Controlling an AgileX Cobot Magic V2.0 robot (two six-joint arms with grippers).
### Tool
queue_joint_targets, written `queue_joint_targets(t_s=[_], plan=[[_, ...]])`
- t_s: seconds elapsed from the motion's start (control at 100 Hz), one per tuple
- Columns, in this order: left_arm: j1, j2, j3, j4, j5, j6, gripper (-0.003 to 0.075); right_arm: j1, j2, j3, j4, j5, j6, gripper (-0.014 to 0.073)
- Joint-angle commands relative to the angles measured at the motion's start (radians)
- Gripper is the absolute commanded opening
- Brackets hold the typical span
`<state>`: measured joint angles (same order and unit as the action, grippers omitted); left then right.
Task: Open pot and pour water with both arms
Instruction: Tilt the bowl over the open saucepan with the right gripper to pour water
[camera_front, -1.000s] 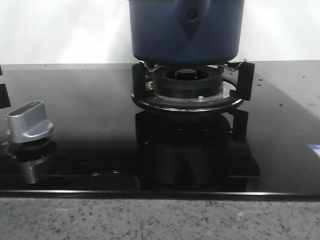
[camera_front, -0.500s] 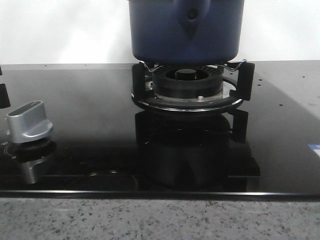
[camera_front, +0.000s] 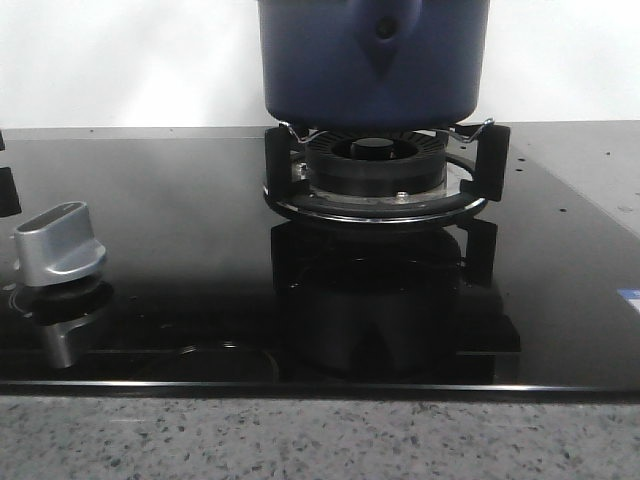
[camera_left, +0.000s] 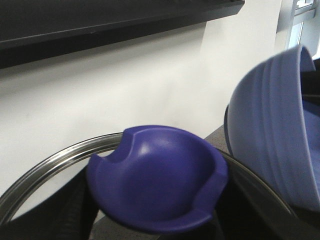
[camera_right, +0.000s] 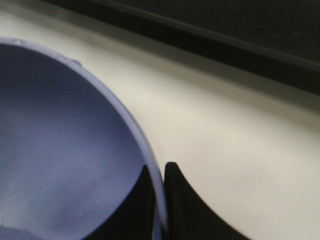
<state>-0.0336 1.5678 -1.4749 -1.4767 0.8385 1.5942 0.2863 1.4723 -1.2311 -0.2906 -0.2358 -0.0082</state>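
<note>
- Pot (camera_front: 372, 62) was seen in the front view seated on the burner grate (camera_front: 380, 180) of the black glass bench (camera_front: 180, 250), its pointed handle bracket facing the camera; neither arm appeared in that view.
- Left tool (camera_left: 150, 235) was clenched on the dark blue lid knob (camera_left: 157, 177), with the glass lid's steel rim (camera_left: 45, 165) arcing behind the knob; the lid was judged to be off the pot and held up.
- Lighter blue bowl (camera_left: 272, 135) was seen close beside the left tool, tilted with its ribbed outside toward that tool's camera.
- Right tool (camera_right: 159, 200) was pinched on the bowl's rim, one finger (camera_right: 134, 210) inside the wall and the other outside, the rim passing between them.
- Step in hand was judged to be the pour from the bowl into the opened pot.
- For a clean pour, the lid would best be kept well clear of the pot's mouth, the bowl's lip brought over the opening before more tilt is added, and the tilt raised slowly so that the thin rim is not slipped out of the pinch.
- Water level in the bowl could not be told from these views.
</note>
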Motion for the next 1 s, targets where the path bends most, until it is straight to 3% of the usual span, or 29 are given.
queue_joint_targets(t_s=[0.0,0.37,0.68,0.83,0.99], plan=[[0.002,-0.055,-0.040,-0.091,0.005,-0.009,0.0368,-0.020,-0.041,-0.031,0.003,-0.142,-0.007,-0.0046],[0.002,-0.055,-0.040,-0.091,0.005,-0.009,0.0368,-0.023,-0.037,-0.023,0.003,-0.108,-0.003,-0.0047],[0.002,-0.055,-0.040,-0.091,0.005,-0.009,0.0368,-0.027,-0.036,0.153,0.032,-0.477,-0.034,-0.0047],[0.002,-0.055,-0.040,-0.091,0.009,-0.009,0.0368,-0.027,-0.020,0.191,0.161,-0.580,-0.133,-0.0047],[0.002,-0.055,-0.040,-0.091,0.013,-0.009,0.0368,-0.027,-0.016,0.214,0.180,-0.677,-0.134,-0.0047]])
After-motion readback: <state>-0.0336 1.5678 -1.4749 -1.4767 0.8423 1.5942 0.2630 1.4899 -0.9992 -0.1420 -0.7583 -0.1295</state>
